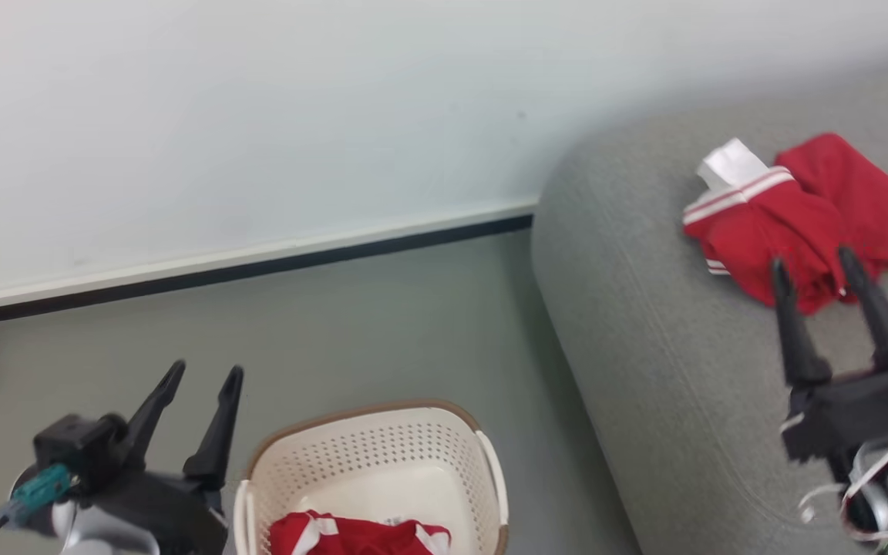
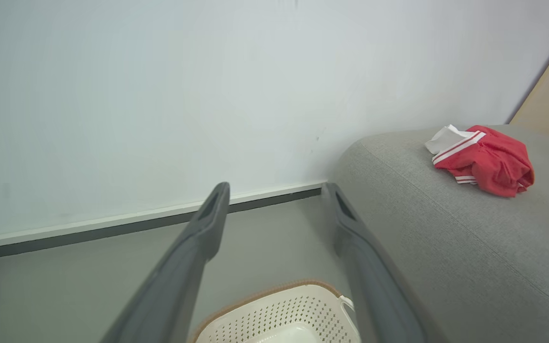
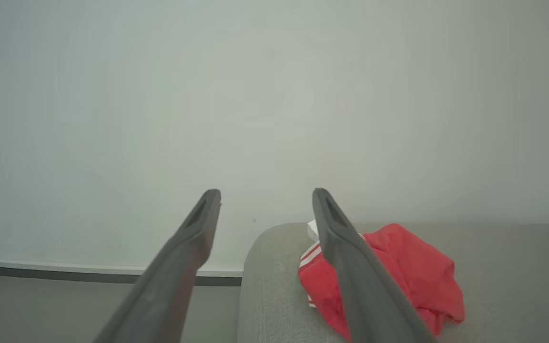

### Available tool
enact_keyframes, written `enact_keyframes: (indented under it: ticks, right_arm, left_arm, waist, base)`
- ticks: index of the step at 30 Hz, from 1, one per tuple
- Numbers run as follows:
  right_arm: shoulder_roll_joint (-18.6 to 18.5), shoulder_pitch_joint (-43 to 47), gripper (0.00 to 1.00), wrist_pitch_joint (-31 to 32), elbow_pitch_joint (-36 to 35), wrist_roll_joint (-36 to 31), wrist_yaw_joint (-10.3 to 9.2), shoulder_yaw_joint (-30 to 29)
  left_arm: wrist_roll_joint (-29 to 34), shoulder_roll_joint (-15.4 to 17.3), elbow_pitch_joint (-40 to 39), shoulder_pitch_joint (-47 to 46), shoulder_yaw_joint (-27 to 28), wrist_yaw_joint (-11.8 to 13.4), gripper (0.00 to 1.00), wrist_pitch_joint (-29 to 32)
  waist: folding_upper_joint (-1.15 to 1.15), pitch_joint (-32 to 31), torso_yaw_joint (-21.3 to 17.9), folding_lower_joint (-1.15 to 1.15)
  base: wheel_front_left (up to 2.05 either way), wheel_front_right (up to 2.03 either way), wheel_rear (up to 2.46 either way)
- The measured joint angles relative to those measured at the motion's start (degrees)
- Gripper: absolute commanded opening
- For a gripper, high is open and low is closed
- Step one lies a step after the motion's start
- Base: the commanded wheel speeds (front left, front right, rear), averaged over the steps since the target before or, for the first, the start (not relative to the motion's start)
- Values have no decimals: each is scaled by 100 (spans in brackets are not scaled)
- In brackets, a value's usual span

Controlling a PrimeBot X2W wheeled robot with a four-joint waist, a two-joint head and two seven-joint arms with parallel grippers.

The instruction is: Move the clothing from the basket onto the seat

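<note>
By the pale wall [image 1: 259, 116], a red garment [image 1: 806, 208] lay on the sofa cushion [image 1: 644, 324]. The left gripper [image 1: 207, 368] and right gripper [image 1: 812, 260] gaped empty. A shallow pinch might drop the second garment [image 1: 359, 537] outside the basket [image 1: 371, 451].

One red garment [image 1: 802, 220] lies crumpled on the grey woven seat [image 1: 644, 347], back from its rounded corner, with white-striped trim and a white panel showing at one end; the second red garment [image 1: 359, 536], also striped white, sits bunched in the bottom of the basket [image 1: 382, 451]; the basket is cream, perforated and brown-rimmed, with white side handles, and stands upright on the floor [image 1: 336, 331] near the seat.
</note>
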Motion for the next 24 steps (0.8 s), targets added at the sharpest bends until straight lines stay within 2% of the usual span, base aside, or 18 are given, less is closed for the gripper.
enact_keyframes:
  ticks: [7, 14, 18, 24]
  right_arm:
    - [367, 764, 100, -220, -201, 111, -99, 104]
    - [732, 1289, 100, -365, -276, 108, -326, 223]
    - [945, 1323, 100, -410, -311, 41, -338, 449]
    - [964, 1321, 100, -441, -298, -45, -343, 469]
  left_arm:
    - [22, -148, -73, 541, 528, 94, 100, 0]
    - [346, -292, -90, 868, 1053, 145, 100, 0]
    - [467, -371, -185, 1234, 1377, 147, 100, 0]
    - [827, -433, -288, 1384, 1646, 148, 100, 0]
  waist:
    - [0, -247, 396, 0]
    - [0, -355, 713, 1]
    - [0, -373, 773, 0]
    - [1, -324, 726, 1]
  base:
    - [0, 0, 0]
    - [0, 0, 0]
    - [0, 0, 0]
    - [0, 0, 0]
